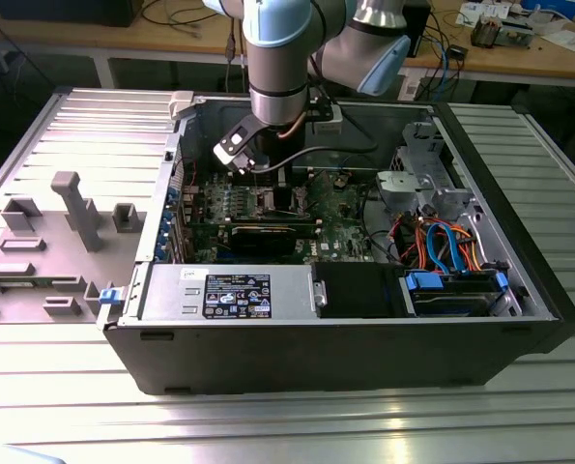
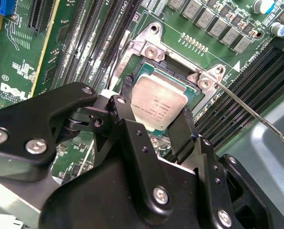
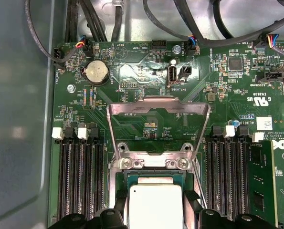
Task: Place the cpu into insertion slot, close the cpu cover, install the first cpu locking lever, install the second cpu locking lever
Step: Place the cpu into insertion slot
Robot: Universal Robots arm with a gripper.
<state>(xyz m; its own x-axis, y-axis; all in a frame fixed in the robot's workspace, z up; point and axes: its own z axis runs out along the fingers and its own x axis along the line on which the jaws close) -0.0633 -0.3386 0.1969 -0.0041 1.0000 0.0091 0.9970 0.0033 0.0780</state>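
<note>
The cpu point(image 2: 158, 105), a small silver-grey square, lies between my gripper's point(image 2: 157, 99) black fingers, right over the insertion slot point(image 2: 149, 50) on the green motherboard. One finger point(image 2: 126, 82) presses one edge of the chip, the other finger point(image 2: 187, 119) the opposite edge. In the first wrist view the cpu point(image 3: 154, 205) sits low in the slot's metal rim point(image 3: 151, 163), and the cpu cover point(image 3: 132, 109) stands swung open beyond it. A thin wire locking lever point(image 2: 247, 107) sticks out past the slot's corner. In the exterior view the gripper point(image 1: 268, 184) reaches down into the open computer case point(image 1: 345, 338).
Long black memory slots point(image 3: 79, 176) flank the socket on both sides. A power supply point(image 1: 229, 290), a blue drive bay point(image 1: 456, 290) and orange and blue cables point(image 1: 442, 237) line the case. Grey fixtures point(image 1: 74, 208) stand on the table at the exterior view's left.
</note>
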